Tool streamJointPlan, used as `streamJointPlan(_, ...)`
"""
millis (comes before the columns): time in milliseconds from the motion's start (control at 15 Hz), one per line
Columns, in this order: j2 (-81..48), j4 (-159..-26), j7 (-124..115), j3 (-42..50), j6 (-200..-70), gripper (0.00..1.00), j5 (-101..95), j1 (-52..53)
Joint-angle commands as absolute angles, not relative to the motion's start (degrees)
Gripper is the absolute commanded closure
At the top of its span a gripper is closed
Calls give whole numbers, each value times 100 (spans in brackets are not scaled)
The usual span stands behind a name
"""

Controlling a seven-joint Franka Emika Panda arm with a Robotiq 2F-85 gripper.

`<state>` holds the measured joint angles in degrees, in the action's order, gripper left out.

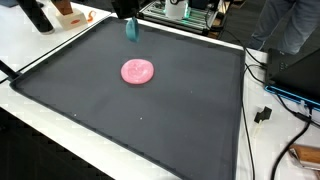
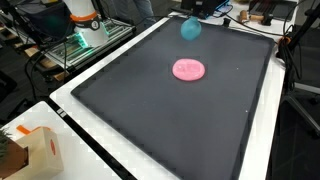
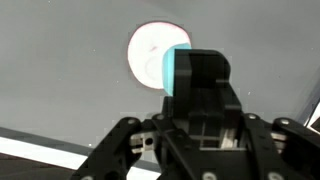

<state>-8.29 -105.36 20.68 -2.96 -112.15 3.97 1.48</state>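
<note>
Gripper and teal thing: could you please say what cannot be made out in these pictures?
Gripper: cut off by the top edge in both exterior views.
Teal thing: mostly behind a finger in the wrist view, small elsewhere; shape unclear.
Pink disc: wrist view, washed out and partly behind the gripper.

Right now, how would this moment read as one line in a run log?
gripper: shut on teal object | teal object: held over black mat | pink disc: flat at mat centre, untouched
</note>
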Motion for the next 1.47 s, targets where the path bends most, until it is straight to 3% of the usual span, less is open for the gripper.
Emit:
streamJointPlan(0,-870,-10598,1483,-312,-11468,75,-116,280)
streamJointPlan(467,-1104,-10735,-1145,-318,-11925,75,-2344,918)
streamJointPlan(867,-1491,-10698,-3173,-295,-11328,75,-3787,1438)
streamJointPlan(1400,-1890,-10630,-4503,-377,-10383,75,-4304,1702)
